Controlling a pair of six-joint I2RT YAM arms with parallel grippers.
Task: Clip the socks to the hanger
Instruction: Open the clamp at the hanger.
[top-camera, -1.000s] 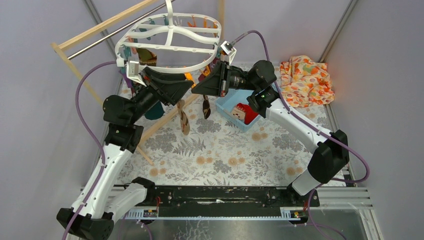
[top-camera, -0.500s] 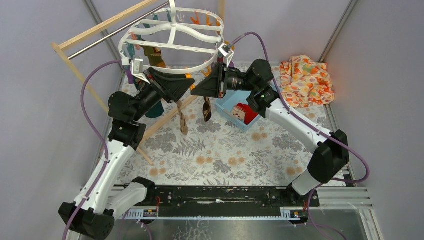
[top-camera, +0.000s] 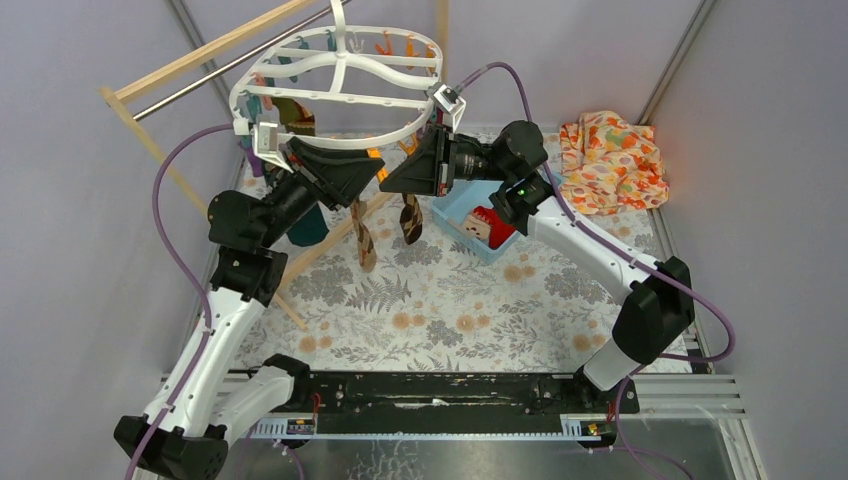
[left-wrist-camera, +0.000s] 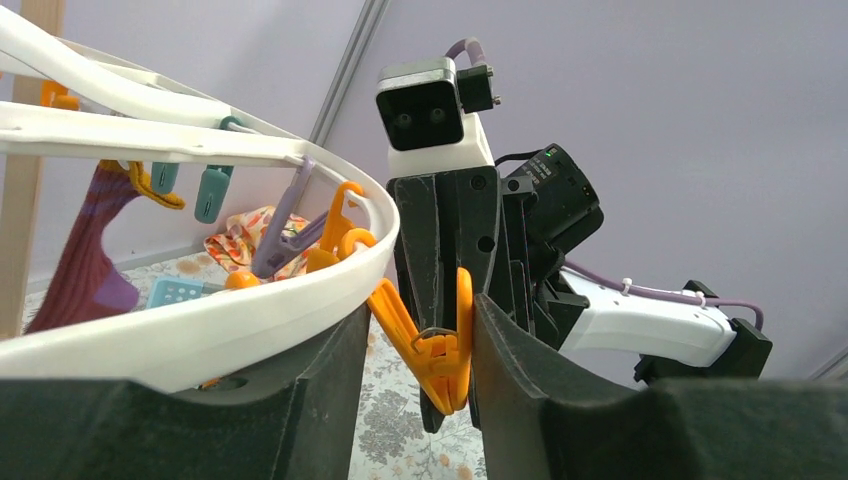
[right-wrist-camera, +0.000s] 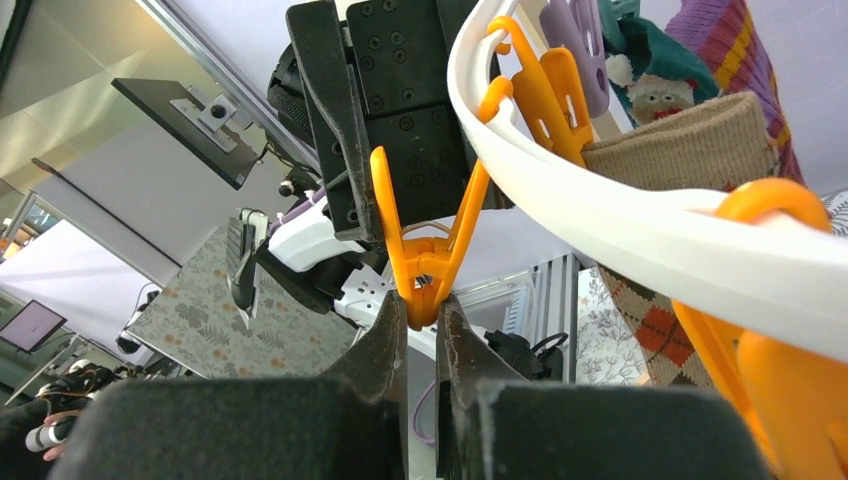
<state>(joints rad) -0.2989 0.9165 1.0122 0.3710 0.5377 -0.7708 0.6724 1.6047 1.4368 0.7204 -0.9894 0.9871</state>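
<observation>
The white oval hanger (top-camera: 330, 97) hangs from the rod with coloured pegs around it. My left gripper (top-camera: 368, 170) holds the spread handles of an orange peg (left-wrist-camera: 445, 355), and the hanger rim (left-wrist-camera: 200, 320) rests on its left finger. My right gripper (right-wrist-camera: 421, 315) comes from the other side (top-camera: 392, 178) and is shut on that peg's lower tip (right-wrist-camera: 425, 250); no sock is in it. An argyle sock (top-camera: 364, 238) and a brown sock (top-camera: 410, 218) hang from the front rim. A teal sock (top-camera: 310, 222) and a maroon-purple sock (left-wrist-camera: 85, 270) also hang. A red sock (top-camera: 490, 225) lies in the blue bin.
The blue bin (top-camera: 455, 205) stands under my right wrist. An orange floral cloth (top-camera: 612, 160) lies at the back right. The wooden rack (top-camera: 200, 55) with its metal rod (top-camera: 230, 65) crosses the back left, and one leg slants across the mat (top-camera: 330, 240).
The hanger and my left gripper swung up and right, then came back down. My right gripper edged a little left. Both stay at the orange peg.
</observation>
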